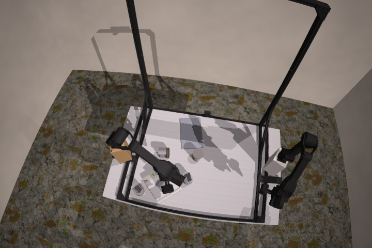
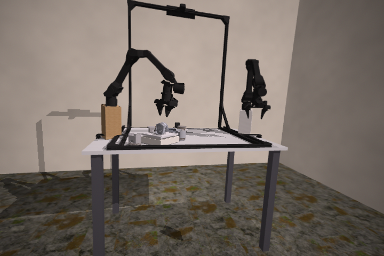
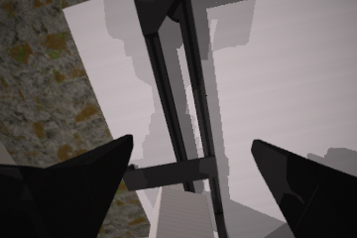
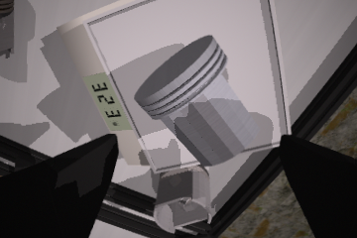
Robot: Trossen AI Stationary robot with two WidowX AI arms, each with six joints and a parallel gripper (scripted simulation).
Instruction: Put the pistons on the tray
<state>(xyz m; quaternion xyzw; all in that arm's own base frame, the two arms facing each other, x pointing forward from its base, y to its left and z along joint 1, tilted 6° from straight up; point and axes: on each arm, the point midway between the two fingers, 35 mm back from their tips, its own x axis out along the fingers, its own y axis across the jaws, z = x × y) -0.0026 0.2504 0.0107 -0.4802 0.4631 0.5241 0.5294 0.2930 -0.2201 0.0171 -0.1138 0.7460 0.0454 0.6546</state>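
"What's in your right claw (image 1: 167, 188) (image 2: 163, 115) (image 4: 198, 139), operator?"

"Nothing; you can see it released, its fingers apart, hanging above the scale (image 1: 169, 196) (image 2: 160, 140) (image 4: 77, 50). Under it, one piston (image 2: 161, 128) (image 4: 196, 109) lies on its side on the scale, and your display (image 4: 107, 101) reads 323 g."

"And around that?"

"You have a second piston (image 1: 138, 189) (image 2: 135, 138) (image 4: 181, 198) beside the scale, by the bench's (image 1: 221, 192) (image 2: 183, 150) front corner at the right arm's end. A third (image 1: 187, 177) (image 2: 182, 135) stands off the scale's opposite side. Farther back, a fourth (image 1: 164, 152) (image 2: 151, 129) (image 4: 0, 30) lies on its side, and a fifth (image 1: 197, 154) (image 2: 181, 127) stands near the tray."

"Where's my tray?"

"Your tray (image 1: 186, 131) lies flat toward the rear long edge, with no piston on it."

"My left claw (image 1: 264, 188) (image 2: 255, 117) (image 3: 193, 142)?"

"Released too, raised by the opposite short edge."
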